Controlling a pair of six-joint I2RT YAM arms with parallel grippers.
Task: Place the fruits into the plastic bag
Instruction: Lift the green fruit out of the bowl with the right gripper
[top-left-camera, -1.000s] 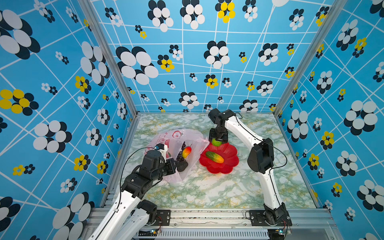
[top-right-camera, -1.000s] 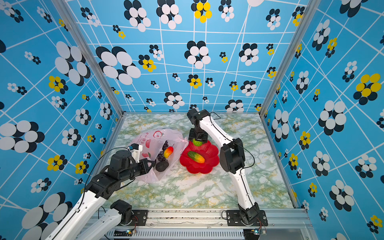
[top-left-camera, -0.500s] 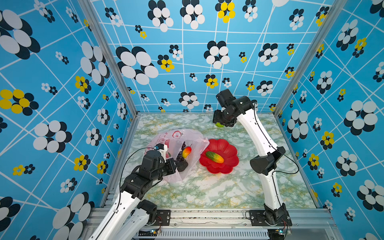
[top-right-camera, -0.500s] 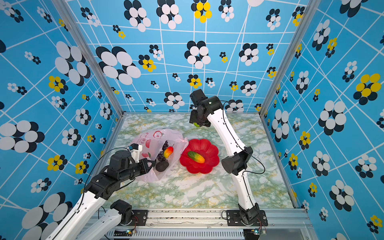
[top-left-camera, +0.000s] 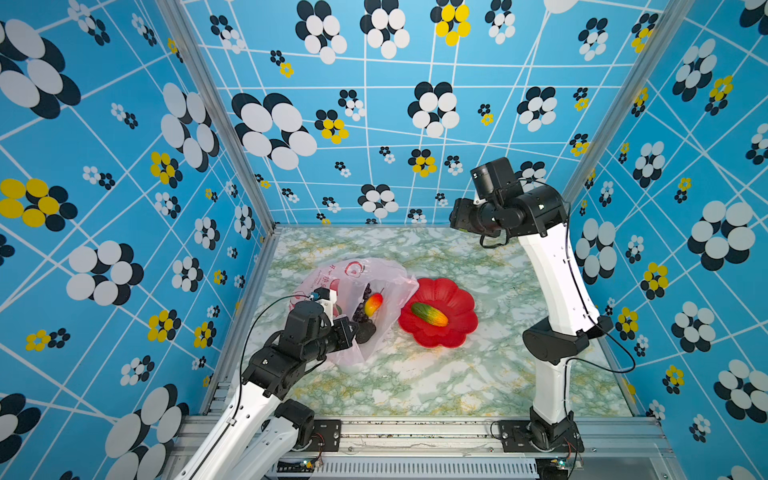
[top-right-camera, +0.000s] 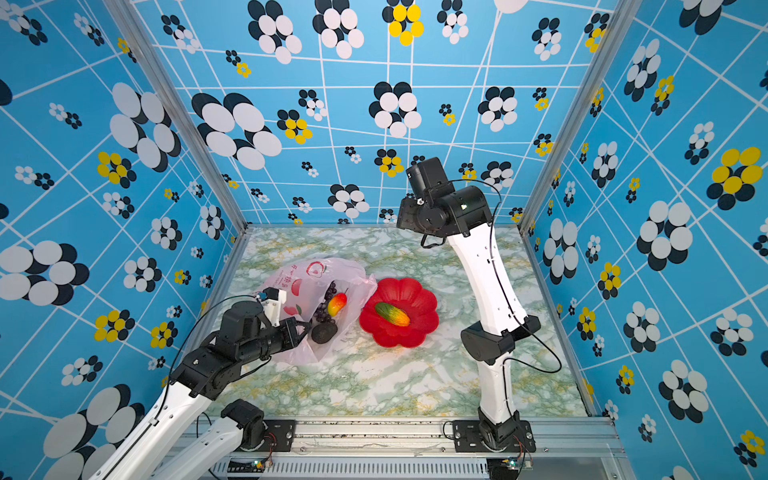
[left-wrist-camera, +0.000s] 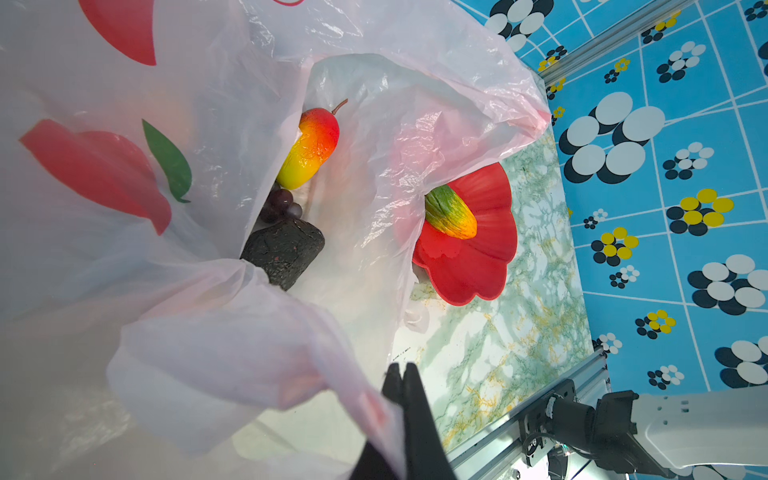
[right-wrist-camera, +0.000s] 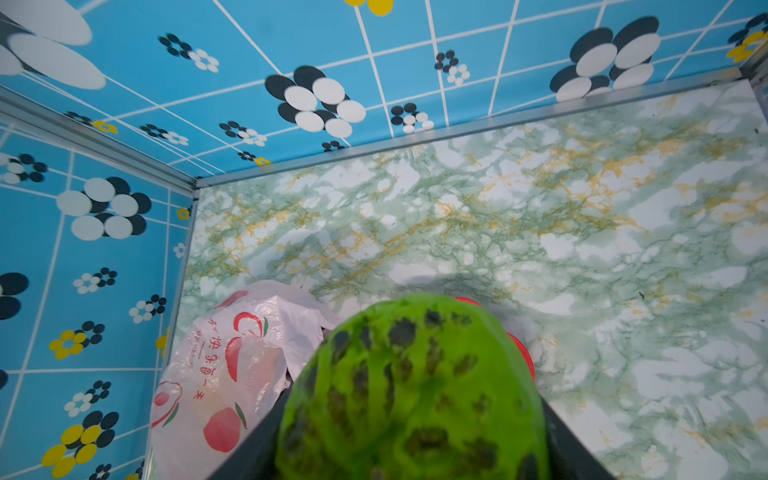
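Observation:
The pale pink plastic bag (top-left-camera: 353, 274) lies left of middle, its mouth held up by my left gripper (left-wrist-camera: 400, 376), shut on its rim. Inside lie a red-yellow mango (top-left-camera: 372, 303), dark grapes (left-wrist-camera: 280, 205) and a dark avocado (top-right-camera: 324, 332). A green-yellow-orange oblong fruit (top-left-camera: 429, 314) lies in the red dish (top-left-camera: 457, 297). My right gripper (right-wrist-camera: 409, 436) hangs high over the back of the table, shut on a green kiwi with dark blotches (right-wrist-camera: 411, 386). Its fingers and the kiwi are hidden behind the wrist in both top views.
The red flower-shaped dish (top-right-camera: 419, 291) touches the bag's right edge. Blue patterned walls (top-left-camera: 124, 208) close in the marble table (top-left-camera: 436, 382) on three sides. A metal rail (top-left-camera: 415, 428) with both arm bases runs along the front.
The right arm has lifted the kiwi off the dish, rising and swinging toward the back right. The left arm and the bag have stayed still.

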